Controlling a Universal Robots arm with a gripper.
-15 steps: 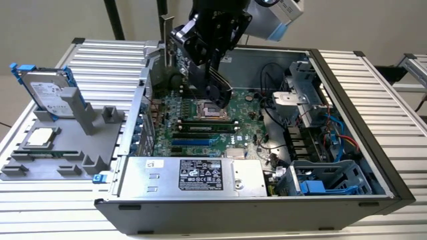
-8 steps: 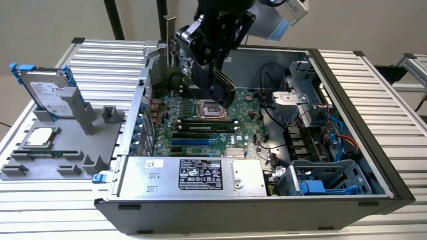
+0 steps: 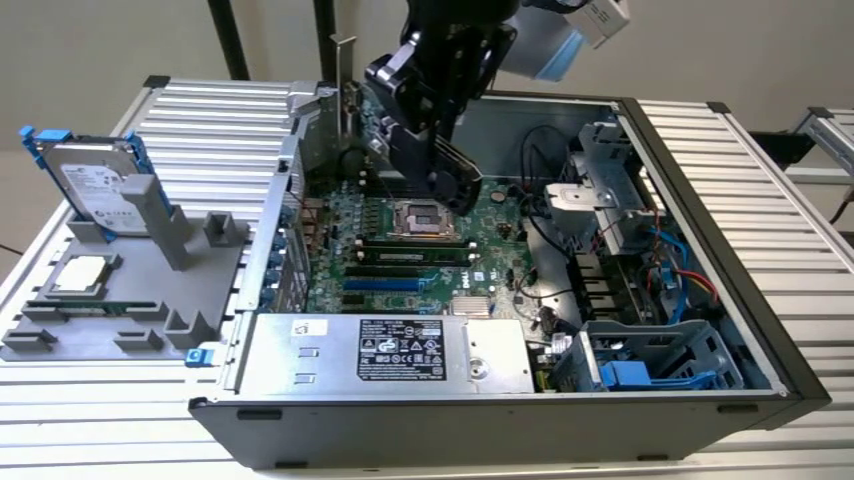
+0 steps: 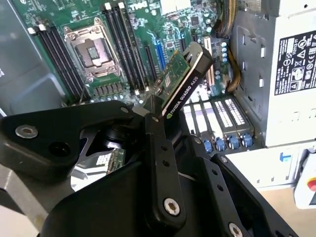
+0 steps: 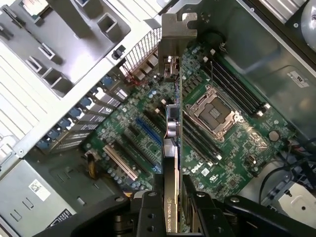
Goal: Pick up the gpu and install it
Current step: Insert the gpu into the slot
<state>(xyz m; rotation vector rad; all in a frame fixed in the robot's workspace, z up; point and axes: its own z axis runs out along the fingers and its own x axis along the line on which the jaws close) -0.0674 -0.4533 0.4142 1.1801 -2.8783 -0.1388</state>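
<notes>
Gripper [image 5: 173, 200] grips gpu [image 5: 171, 158] over motherboard [image 5: 237, 148]; first wrist view shows bracket [image 5: 171, 44]

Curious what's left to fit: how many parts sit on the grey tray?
3: a hard drive upright at the far end, a square silver chip in the middle, a thin green memory stick just nearer. More may be hidden.

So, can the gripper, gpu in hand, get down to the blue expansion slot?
Probably yes: the gripper holds the gpu over the open motherboard, and nothing visible stands over the blue slot.
</notes>
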